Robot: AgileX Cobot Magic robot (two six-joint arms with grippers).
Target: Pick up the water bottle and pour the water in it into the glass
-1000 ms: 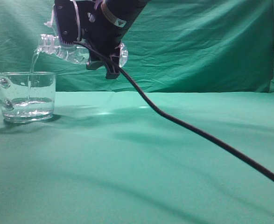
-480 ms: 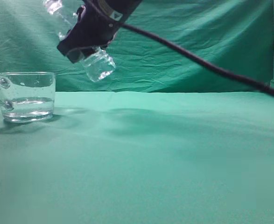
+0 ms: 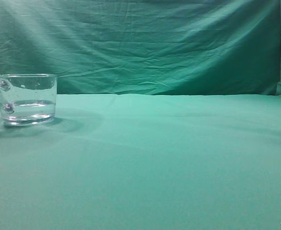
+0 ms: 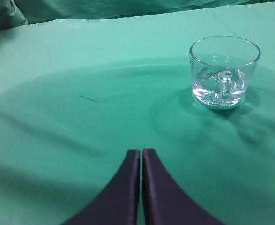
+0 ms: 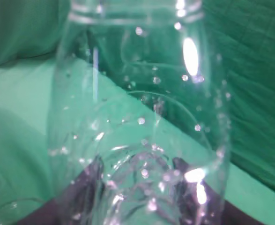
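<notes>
The glass [image 3: 27,99] stands at the far left of the green table with water [image 3: 31,108] in its lower part; its handle points left. It also shows in the left wrist view [image 4: 224,71], up and right of my left gripper [image 4: 141,152], which is shut and empty above the cloth. My right gripper [image 5: 137,171] is shut on the water bottle [image 5: 139,112], which fills the right wrist view, droplets clinging inside. Neither the bottle nor any arm shows in the exterior view.
A green cloth [image 3: 169,158] covers the table and a creased green backdrop [image 3: 154,43] hangs behind. A sliver of a clear rim [image 5: 6,208] shows at the lower left of the right wrist view.
The right arm with the bottle tipped back from over the glass, then rose out of the exterior view. The pouring stream has stopped. The glass has not moved.
</notes>
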